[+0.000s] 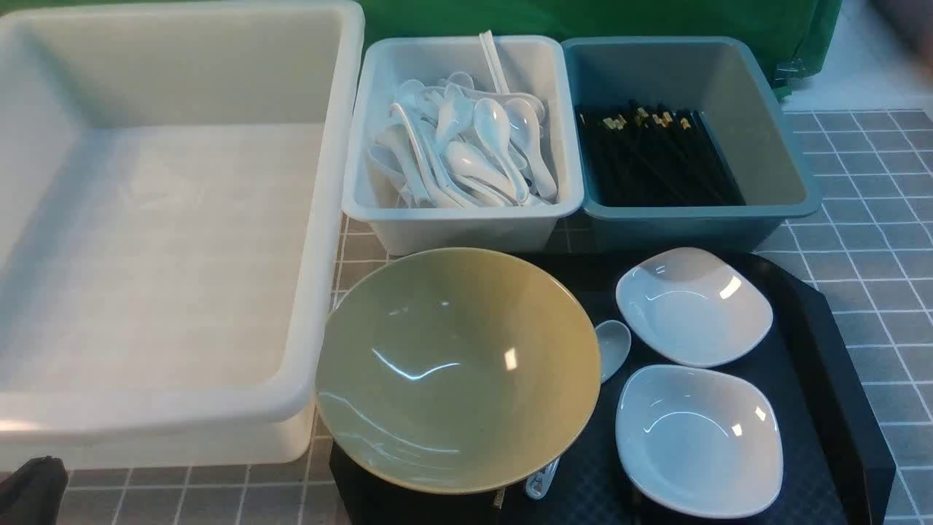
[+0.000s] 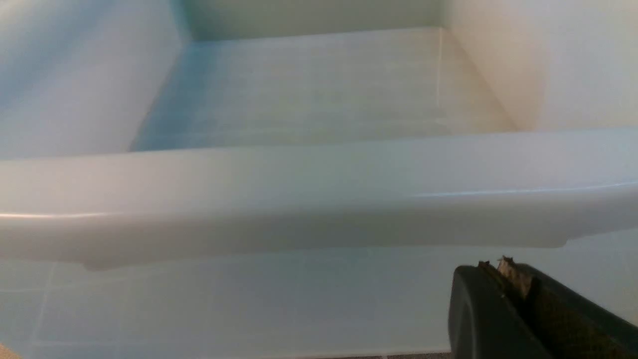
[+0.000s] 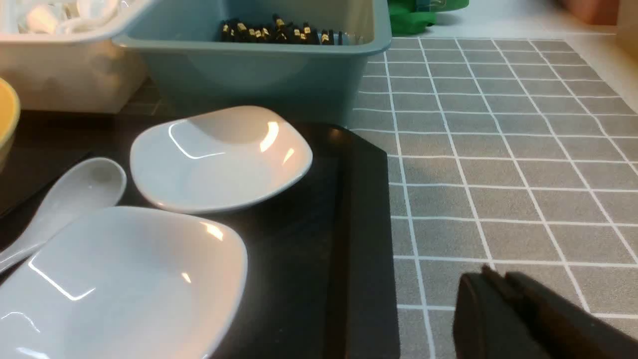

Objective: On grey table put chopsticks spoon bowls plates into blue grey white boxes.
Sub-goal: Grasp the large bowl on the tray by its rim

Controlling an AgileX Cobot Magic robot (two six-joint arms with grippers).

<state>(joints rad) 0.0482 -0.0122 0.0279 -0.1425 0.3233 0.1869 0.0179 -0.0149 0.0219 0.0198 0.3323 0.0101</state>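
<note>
The left fingers (image 2: pixel 481 294) are pressed tight together and hold nothing. They hang just outside the near wall of the big white tub (image 1: pixel 332 219), close to its fat rolled rim, and touch nothing. The right fingers (image 3: pixel 476 304) are also closed, with only a thin line between them, and they hold nothing too. They hang over the grey bench (image 1: pixel 875 219), beside the black tray (image 1: pixel 824 379) and not touching it. In the front view the big white tub fills the left side of the frame. At the top middle sits the pale grey-white box (image 1: pixel 466 208), with a pile of white spoons (image 1: pixel 474 153) in it. Right next to it, at the upper right, is the blue-grey box (image 1: pixel 692 215), with a heap of black sticks (image 1: pixel 656 157) with gold bands lying inside. The black tray lies at the lower right, in front of the two small boxes. On it sits the yellow bowl (image 1: pixel 455 368), at the lower middle of the frame, and its left edge sticks out past the tray, close to the tub. The white spoon (image 1: pixel 612 346) lies just to the right of the bowl, with the middle of its handle hidden under the bowl's rim. The two white plates (image 1: pixel 692 306) (image 1: pixel 698 441) sit to the right of the spoon, one behind the other, almost touching.
</note>
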